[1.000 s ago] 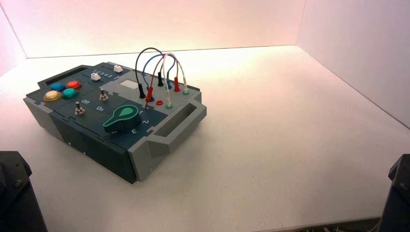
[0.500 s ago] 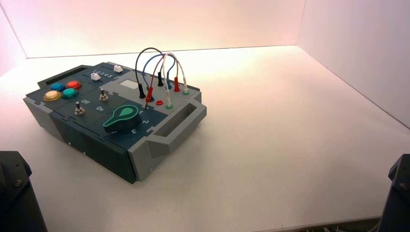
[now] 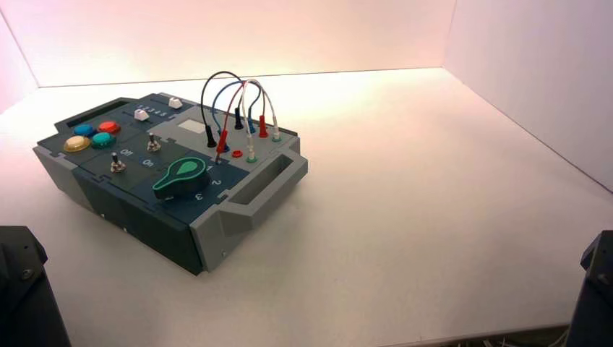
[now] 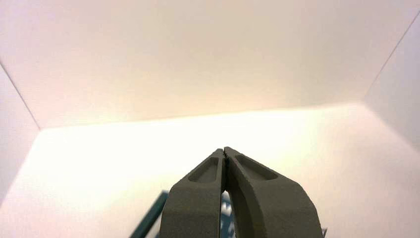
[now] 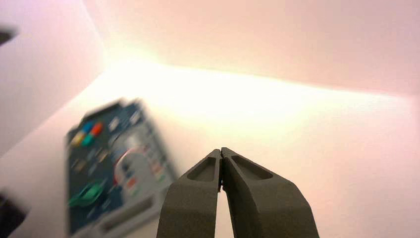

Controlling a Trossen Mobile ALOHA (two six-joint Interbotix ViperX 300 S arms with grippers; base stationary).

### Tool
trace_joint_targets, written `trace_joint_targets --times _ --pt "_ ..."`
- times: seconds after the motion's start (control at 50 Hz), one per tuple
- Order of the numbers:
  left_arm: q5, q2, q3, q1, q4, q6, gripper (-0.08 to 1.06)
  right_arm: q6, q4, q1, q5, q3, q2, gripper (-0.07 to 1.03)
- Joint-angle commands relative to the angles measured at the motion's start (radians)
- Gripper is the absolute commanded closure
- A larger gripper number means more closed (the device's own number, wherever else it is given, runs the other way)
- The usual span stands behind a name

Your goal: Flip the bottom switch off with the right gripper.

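The right tool (image 5: 221,151) hangs above the white desk (image 3: 405,210) with its two tapering fingers pressed tip to tip and nothing between them; it is well apart from the box (image 3: 137,206), which lies ahead of it and off toward the robot's left, turned at an angle on the desk. The left tool (image 4: 225,150) is likewise closed on nothing, and a corner of the box shows just beyond and below its fingertips. In the high view only the dark bodies of the two arms show at the near corners. The bottom switch (image 3: 115,165), a small silver toggle on the dark blue panel, stands on the box's near left part, far from the right tool; white "Off" and "On" lettering sits just beside it. Its lever stands roughly upright with its long axis rising from the panel, but which way it leans cannot be told. A second silver toggle (image 3: 152,144) stands behind it, the green knob (image 3: 181,179) to its right, and four coloured buttons (image 3: 92,136) farther left. Red, black, blue and white wires (image 3: 235,101) loop up from sockets in the grey rear section of the box.
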Motion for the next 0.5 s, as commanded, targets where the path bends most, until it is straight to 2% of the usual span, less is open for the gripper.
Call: trace_joint_targets --times 0.02,0.1,0.12,0.22,0.42,0.5 --pt "0.026 0.123 -0.091 0.002 0.002 0.005 1.01 0.014 0.025 0.143 0.003 -0.084 0.190 0.98" --pt "0.046 0.167 -0.103 0.002 0.003 0.008 1.01 0.017 0.054 0.202 0.006 -0.109 0.279 0.98" --pt "0.075 0.199 -0.114 0.002 0.005 0.009 1.01 0.015 0.084 0.233 0.015 -0.129 0.336 0.98" --pt "0.137 0.235 -0.123 0.002 0.008 0.012 1.01 0.011 0.149 0.298 0.067 -0.192 0.453 0.98" --pt "0.233 0.238 -0.118 0.002 0.015 0.018 1.01 0.000 0.201 0.336 0.239 -0.313 0.604 0.98" --pt "0.265 0.233 -0.110 0.002 0.029 0.023 1.01 -0.002 0.221 0.336 0.288 -0.345 0.644 0.98"
